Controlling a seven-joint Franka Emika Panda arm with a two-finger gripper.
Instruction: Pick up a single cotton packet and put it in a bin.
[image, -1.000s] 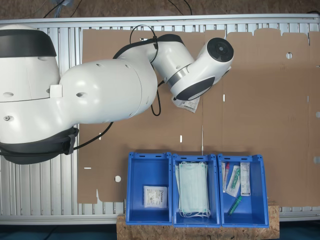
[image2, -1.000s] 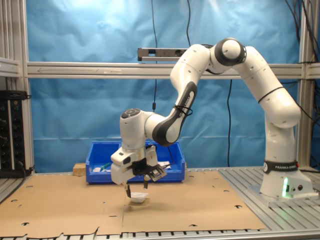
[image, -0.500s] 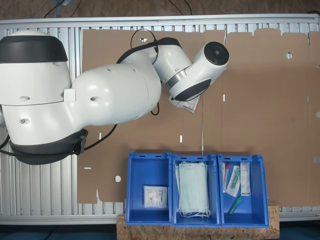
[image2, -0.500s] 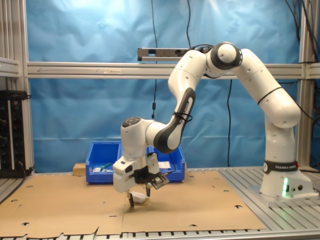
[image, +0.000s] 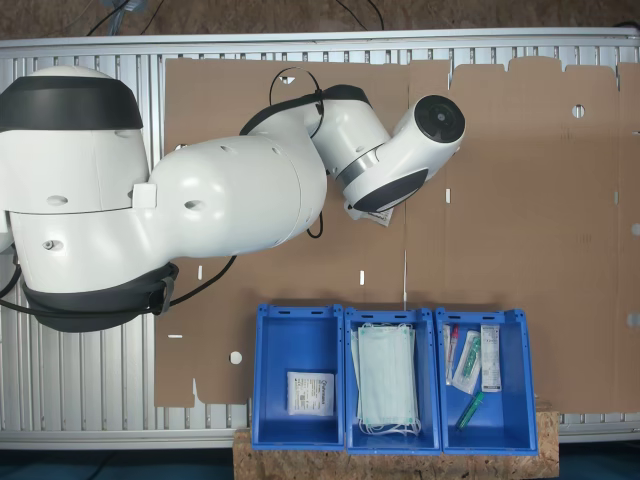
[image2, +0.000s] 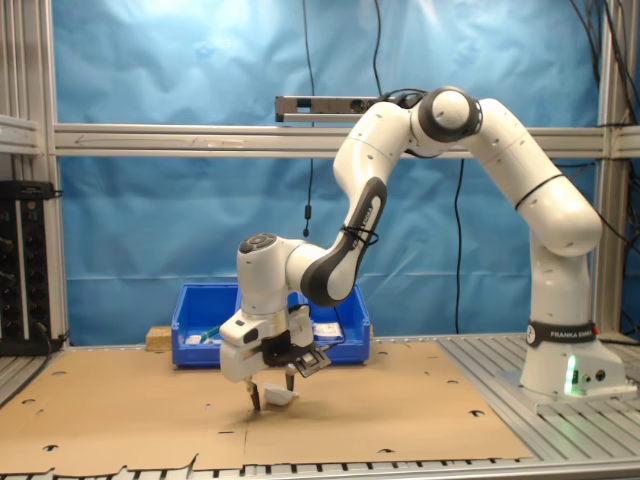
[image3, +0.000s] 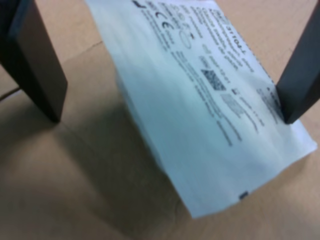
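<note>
So: first exterior view. The arm's wrist housing covers most of the cotton packet (image: 385, 216); just a white corner of it pokes out below the housing, on the cardboard sheet (image: 520, 200), well apart from the row of three blue bins. The target bin (image: 296, 330), at the first exterior view's left end of the row, already has one white square packet (image: 310, 392) inside. The middle bin carries pale green masks (image: 387, 378), the far one tubes and syringes (image: 472, 362). Judgement: pick not yet made, transport and drop still to do.

Second exterior view. The gripper (image2: 272, 392) is low over the cardboard, fingertips at about packet height. The packet shows as a small white patch between and just beside the fingers; it seems to sit slightly tilted, one edge up. Bins stand behind, near the blue backdrop (image2: 200, 220).

Wrist view. Jaws apart: two dark fingers (image3: 37, 60), one at each side of the frame, with the packet lying between them on the cardboard. One finger overlaps the packet's printed edge; whether it touches I cannot tell. The other stands clear, with bare cardboard and shadow in the gap. Nothing clamped. By my reading, closing is the step in hand, then lift.
</note>
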